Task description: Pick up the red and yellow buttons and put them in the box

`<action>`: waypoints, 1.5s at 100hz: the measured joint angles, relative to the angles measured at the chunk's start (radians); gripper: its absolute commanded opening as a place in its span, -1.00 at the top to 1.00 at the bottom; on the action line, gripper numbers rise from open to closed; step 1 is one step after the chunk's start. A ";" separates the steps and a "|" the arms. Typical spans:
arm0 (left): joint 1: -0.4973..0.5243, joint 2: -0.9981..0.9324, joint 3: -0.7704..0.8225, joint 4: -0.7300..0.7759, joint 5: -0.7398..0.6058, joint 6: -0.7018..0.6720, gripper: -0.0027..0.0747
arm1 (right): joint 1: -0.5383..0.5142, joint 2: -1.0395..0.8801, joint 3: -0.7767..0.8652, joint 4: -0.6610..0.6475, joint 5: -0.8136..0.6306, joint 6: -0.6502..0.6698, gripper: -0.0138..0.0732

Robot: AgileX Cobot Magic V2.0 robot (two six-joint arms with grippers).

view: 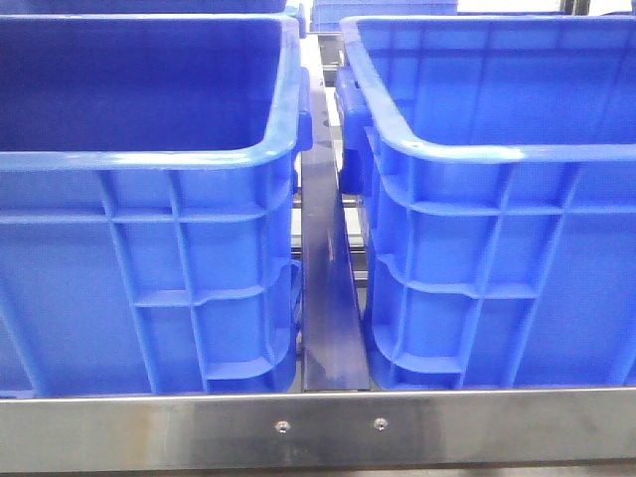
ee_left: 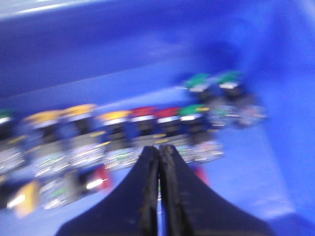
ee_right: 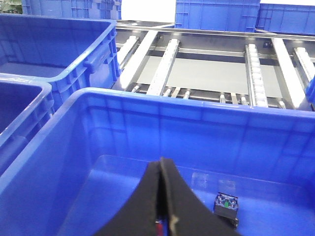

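Buttons are waiting in a row just beyond the left gripper (ee_left: 158,162), whose two dark fingers are pressing together with nothing between them, inside a blue crate (ee_left: 147,44). The left wrist view is blurred, so exact contact is hard to judge, but two red-capped buttons (ee_left: 156,118) are sitting directly ahead of the fingertips, with yellow-capped buttons (ee_left: 81,112) further along the same row and green-capped ones (ee_left: 212,83) off to the other side. Doing this pick well is calling for the fingers to part first, then straddle a single red cap without nudging its neighbours, since the pieces are standing touching one another. A second, nearer row is partly hidden by the fingers. The right gripper (ee_right: 162,196) is likewise pinched together and holding nothing, hanging over the second blue crate (ee_right: 88,105), where one small dark part with a speckled top (ee_right: 226,204) is lying on the floor. In the front view both crates are standing side by side on a metal frame (view: 318,429), and neither arm is showing.
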 measured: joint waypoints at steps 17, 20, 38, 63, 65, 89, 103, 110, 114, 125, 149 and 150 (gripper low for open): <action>0.083 -0.159 0.118 0.000 -0.061 -0.001 0.98 | 0.000 0.000 0.005 0.000 0.004 0.000 0.92; 0.096 -0.185 0.136 0.000 -0.077 -0.001 0.98 | 0.000 0.000 0.005 0.000 0.006 0.000 0.92; 0.156 -0.353 0.262 0.006 -0.165 -0.002 0.98 | 0.000 -0.026 0.009 -0.005 0.010 0.000 0.92; 0.162 -0.578 0.461 0.015 -0.314 -0.002 0.98 | 0.000 -0.162 0.104 -0.030 0.008 0.000 0.92; 0.162 -0.595 0.478 0.015 -0.325 -0.002 0.98 | 0.000 -0.172 0.115 -0.030 0.008 0.000 0.92; 0.162 -0.775 0.628 0.015 -0.388 -0.002 0.98 | 0.000 -0.369 0.248 -0.034 0.008 0.000 0.92; 0.162 -0.859 0.691 0.015 -0.403 -0.002 0.98 | 0.000 -0.476 0.315 -0.034 0.008 0.000 0.92; 0.162 -0.892 0.712 0.015 -0.413 -0.002 0.98 | 0.000 -0.513 0.342 -0.034 0.012 0.000 0.92; 0.162 -0.905 0.719 0.015 -0.417 -0.002 0.98 | 0.000 -0.525 0.352 -0.034 0.017 0.000 0.92; 0.162 -0.924 0.730 0.019 -0.421 -0.002 0.98 | 0.000 -0.541 0.363 -0.035 0.033 0.000 0.92; 0.162 -0.926 0.730 0.022 -0.433 -0.002 0.98 | 0.000 -0.544 0.366 -0.037 0.068 0.000 0.92; 0.162 -0.926 0.730 0.022 -0.431 -0.002 0.98 | 0.000 -0.544 0.366 -0.037 0.068 0.000 0.92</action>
